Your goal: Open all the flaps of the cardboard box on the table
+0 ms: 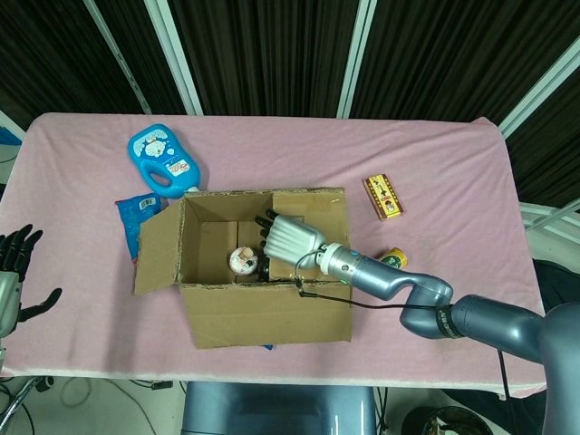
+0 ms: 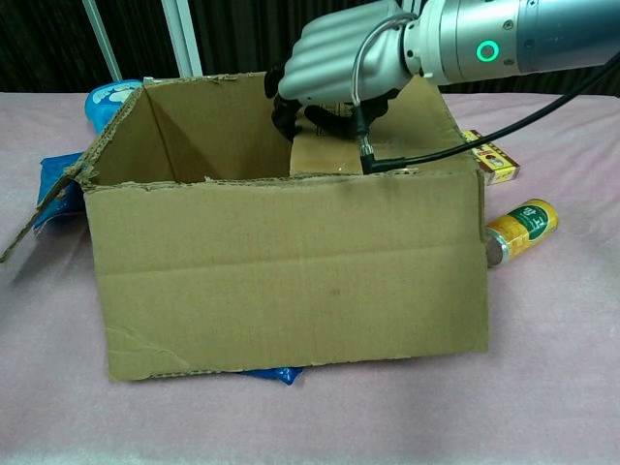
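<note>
Standing at the table's near edge, item by item, near to far:

1. Cardboard box [image 1: 263, 272], near-centre of the pink-covered table [image 1: 453, 163]. Near long flap hangs down the front; left flap [image 1: 156, 254] splays outward toward 9 o'clock. Right flap [image 1: 313, 231] is folded inward over the cavity: the one plainly not yet opened.
2. Yellow can [image 2: 520, 231], on its side, just beside the box at 3 o'clock.
3. Left hand [image 1: 14, 276], well apart at 9 o'clock, fingers spread, holding nothing.
4. Right hand [image 1: 288, 237], reaching into the box over the right flap; fingers curled downward at that flap's free edge. Whether they actually grip the cardboard cannot be told.
5. Round lidded cup [image 1: 243, 261], on the box floor.
6. Blue packet [image 1: 136, 213], partly under the left flap.
7. Small yellow carton [image 1: 383, 197], at 2 o'clock.
8. Blue detergent bottle, at 11 o'clock.

Step in hand, by judgement: catching the right flap. Next move calls for hooking under its edge and swinging it up and out toward 3 o'clock, without dragging the box.
</note>
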`<action>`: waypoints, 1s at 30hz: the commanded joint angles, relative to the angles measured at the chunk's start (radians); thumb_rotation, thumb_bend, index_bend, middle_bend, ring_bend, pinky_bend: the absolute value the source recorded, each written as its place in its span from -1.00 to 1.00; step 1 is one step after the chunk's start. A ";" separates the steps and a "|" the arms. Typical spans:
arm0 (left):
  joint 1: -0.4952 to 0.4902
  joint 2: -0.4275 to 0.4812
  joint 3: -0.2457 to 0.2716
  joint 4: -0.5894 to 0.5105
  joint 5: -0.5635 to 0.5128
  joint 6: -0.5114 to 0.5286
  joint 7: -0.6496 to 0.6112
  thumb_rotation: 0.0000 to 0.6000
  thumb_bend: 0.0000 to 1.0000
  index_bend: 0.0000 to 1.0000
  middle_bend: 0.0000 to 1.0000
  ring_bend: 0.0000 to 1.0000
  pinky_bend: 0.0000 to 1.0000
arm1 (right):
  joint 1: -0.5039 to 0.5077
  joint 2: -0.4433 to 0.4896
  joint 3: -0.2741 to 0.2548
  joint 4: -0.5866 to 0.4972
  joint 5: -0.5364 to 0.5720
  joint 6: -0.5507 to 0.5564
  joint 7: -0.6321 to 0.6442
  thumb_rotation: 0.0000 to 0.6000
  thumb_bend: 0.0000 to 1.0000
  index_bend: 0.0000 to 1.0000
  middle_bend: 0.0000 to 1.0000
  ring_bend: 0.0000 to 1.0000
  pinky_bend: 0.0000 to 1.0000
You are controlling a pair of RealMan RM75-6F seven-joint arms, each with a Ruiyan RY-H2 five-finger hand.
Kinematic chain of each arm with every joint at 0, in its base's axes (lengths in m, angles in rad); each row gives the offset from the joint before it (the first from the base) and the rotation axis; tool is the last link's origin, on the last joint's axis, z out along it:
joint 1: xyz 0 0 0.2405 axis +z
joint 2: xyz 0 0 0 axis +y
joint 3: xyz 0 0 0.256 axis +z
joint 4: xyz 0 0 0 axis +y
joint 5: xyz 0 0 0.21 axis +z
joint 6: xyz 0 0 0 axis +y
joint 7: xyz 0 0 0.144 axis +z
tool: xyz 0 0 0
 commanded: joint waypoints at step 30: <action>0.004 0.003 -0.005 -0.016 0.008 -0.011 0.001 1.00 -0.61 -1.00 -1.00 -1.00 -1.00 | 0.029 0.224 -0.017 -0.179 -0.017 0.020 -0.140 1.00 0.28 0.03 -0.13 -0.65 -0.54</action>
